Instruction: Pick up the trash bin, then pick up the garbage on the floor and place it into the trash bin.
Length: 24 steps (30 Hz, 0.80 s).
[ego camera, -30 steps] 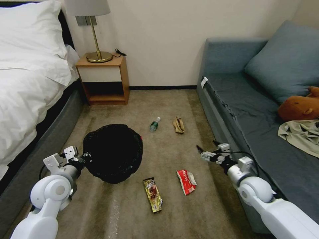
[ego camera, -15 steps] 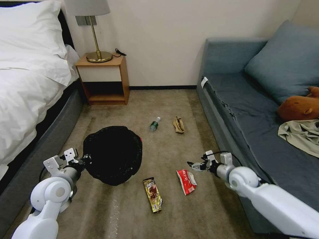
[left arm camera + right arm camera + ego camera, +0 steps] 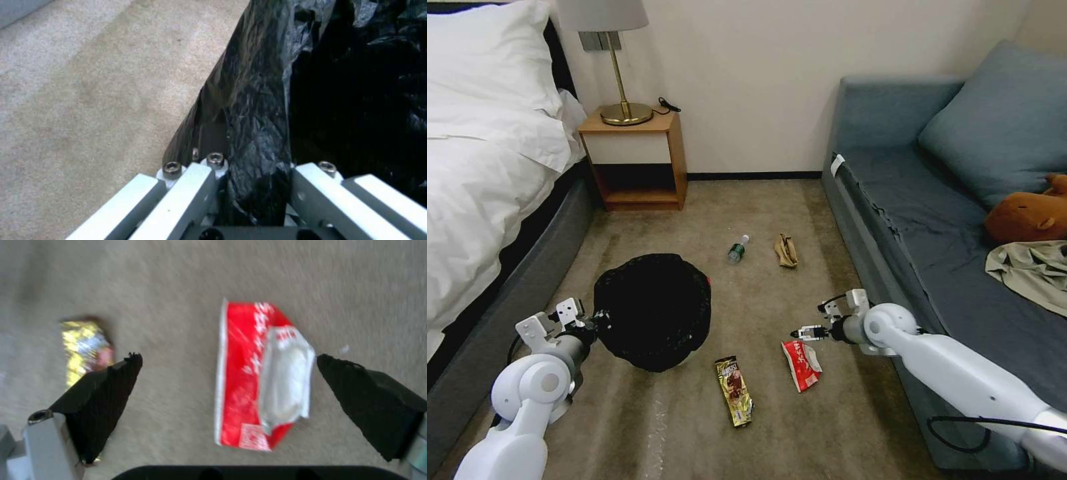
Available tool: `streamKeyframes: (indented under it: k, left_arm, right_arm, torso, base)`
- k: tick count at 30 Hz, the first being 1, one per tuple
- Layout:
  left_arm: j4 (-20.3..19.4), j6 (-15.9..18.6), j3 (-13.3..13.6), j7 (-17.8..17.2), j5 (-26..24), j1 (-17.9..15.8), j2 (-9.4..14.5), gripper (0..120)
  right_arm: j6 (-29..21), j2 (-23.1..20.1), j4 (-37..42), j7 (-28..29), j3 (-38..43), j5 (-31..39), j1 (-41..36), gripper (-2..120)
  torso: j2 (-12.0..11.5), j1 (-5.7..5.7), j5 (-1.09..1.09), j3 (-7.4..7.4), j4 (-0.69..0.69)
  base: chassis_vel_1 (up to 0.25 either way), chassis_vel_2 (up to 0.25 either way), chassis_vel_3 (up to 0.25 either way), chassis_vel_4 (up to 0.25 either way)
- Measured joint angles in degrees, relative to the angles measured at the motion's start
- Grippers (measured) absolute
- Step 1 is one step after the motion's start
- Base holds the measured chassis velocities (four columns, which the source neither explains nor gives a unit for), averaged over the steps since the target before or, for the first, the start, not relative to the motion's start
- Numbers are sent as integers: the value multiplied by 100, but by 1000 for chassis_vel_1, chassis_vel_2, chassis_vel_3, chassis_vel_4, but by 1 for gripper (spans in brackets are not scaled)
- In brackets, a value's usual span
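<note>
One trash bin (image 3: 652, 310), four garbage pieces (image 3: 801, 363)

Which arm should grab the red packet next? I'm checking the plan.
Probably the right. The right gripper hangs open just over the red-white packet, which lies between its fingers in the wrist view. The left gripper is clamped on the trash bin rim.

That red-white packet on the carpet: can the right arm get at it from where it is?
Probably yes. The right gripper hangs just above the red-white packet, fingers open on either side, with bare carpet around it.
</note>
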Motion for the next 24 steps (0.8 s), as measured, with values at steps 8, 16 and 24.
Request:
streamKeyframes:
  k: [8, 16, 24]
  left_arm:
    - [190, -12, 5, 73, -9, -80, 69, 2]
    - [281, -28, 32, 89, -6, -149, 85, 2]
    - [298, -37, 3, 107, -6, -100, 107, 2]
  right_arm:
    - [235, 37, -779, -708, -900, -336, 515, 100]
    - [438, 265, -1452, -1230, -910, -917, 553, 100]
    - [640, 534, -2070, -1613, -940, -1320, 674, 100]
  torso:
    - [0, 0, -2, -1, -1]
    - [0, 0, 0, 0, -1]
    - [0, 0, 0, 0, -1]
  base:
    - [0, 0, 0, 0]
    - [0, 0, 0, 0]
    - [0, 0, 0, 0]
